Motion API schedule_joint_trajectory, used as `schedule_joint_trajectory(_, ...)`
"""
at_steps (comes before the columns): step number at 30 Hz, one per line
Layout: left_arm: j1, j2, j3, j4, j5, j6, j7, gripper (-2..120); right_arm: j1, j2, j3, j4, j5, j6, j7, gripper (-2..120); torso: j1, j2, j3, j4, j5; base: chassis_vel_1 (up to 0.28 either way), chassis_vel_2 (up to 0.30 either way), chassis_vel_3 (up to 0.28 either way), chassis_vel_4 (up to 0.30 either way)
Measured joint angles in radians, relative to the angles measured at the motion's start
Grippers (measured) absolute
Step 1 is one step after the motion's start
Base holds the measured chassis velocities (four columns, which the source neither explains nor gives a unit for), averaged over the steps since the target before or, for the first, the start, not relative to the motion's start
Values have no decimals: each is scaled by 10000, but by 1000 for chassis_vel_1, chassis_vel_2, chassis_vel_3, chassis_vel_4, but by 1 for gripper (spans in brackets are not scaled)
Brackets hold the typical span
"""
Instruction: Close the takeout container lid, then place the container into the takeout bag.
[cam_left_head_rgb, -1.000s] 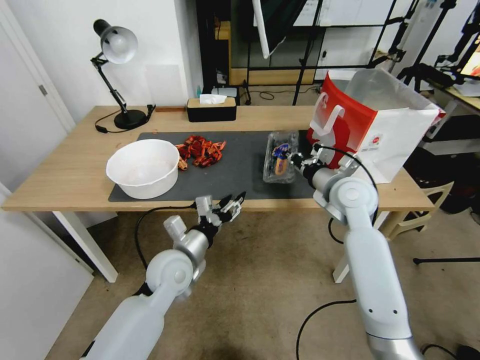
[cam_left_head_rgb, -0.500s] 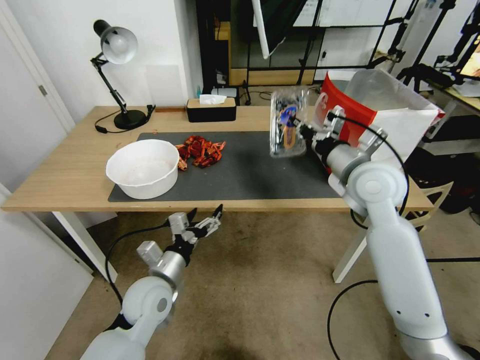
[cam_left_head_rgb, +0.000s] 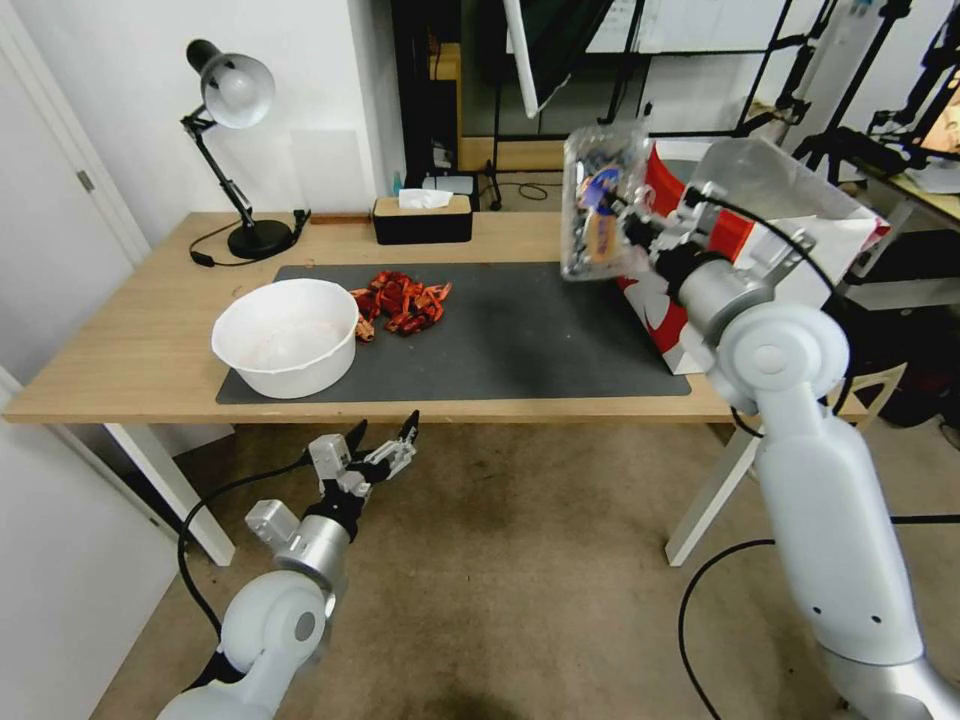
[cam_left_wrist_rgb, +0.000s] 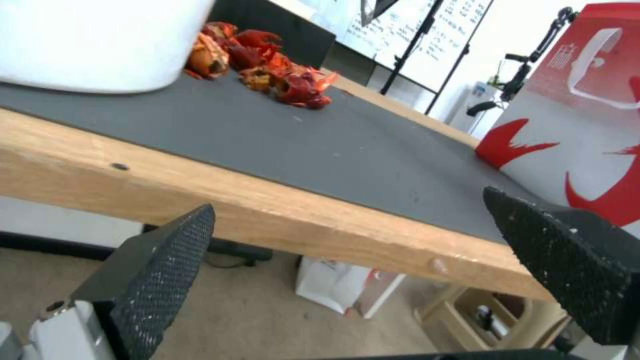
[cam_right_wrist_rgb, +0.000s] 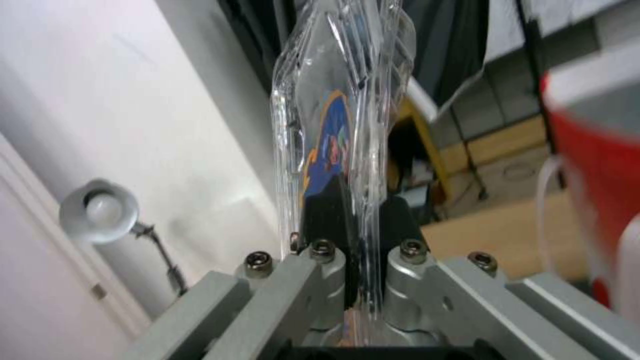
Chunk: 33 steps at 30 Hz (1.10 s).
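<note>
Item: small clear plastic clamshell takeout container (cam_left_head_rgb: 598, 205), lid shut, blue-and-orange label on it. We log it aloft, on edge, above dark mat, just beside near rim of boxy red-and-white takeout bag (cam_left_head_rgb: 790, 240). Right gripper (cam_left_head_rgb: 640, 232) clamped on container's edge seam, fingers (cam_right_wrist_rgb: 333, 205) pinching both halves. Left gripper (cam_left_head_rgb: 380, 450) parked below wooden table (cam_left_head_rgb: 150, 340) edge, jaws spread wide, nothing held. We judge container light, thin-walled, slick, crushable; grip at rim flange, moderate squeeze.
</note>
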Motion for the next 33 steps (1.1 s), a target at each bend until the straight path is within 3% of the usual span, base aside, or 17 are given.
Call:
schedule_joint_trajectory(15, 290, -93, -584, 651, 556, -1057, 831, 100, 1311, -1007, 798, -1538, -1386, 1356, 282, 0, 0, 0, 0, 1, 1, 0, 0, 0, 0)
schedule_joint_trajectory(19, 143, -43, -516, 894, 725, -1251, 1031, 100, 1301, -1298, 1010, -1991, -2046, 1455, 150, 0, 0, -1, 1, 6, 2, 0, 0, 0, 0)
schedule_joint_trajectory(22, -7, 35, -384, 1048, 808, -1324, 1085, 100, 1188, -1494, 1206, -2192, -2432, 1494, 92, 0, 0, -1, 1, -11, 0, 0, 0, 0, 0)
schedule_joint_trajectory(31, -74, 81, -376, 1198, 828, -1434, 1098, 100, 1133, -1567, 1188, -2786, -2937, 1482, -154, 0, 0, -1, 1, 2, 1, 0, 0, 0, 0)
schedule_joint_trajectory(33, -86, 62, -369, 1200, 841, -1448, 1096, 100, 1092, -1535, 1142, -2866, -2933, 1431, -219, 6, 0, -1, 1, 0, 0, 0, 0, 0, 0)
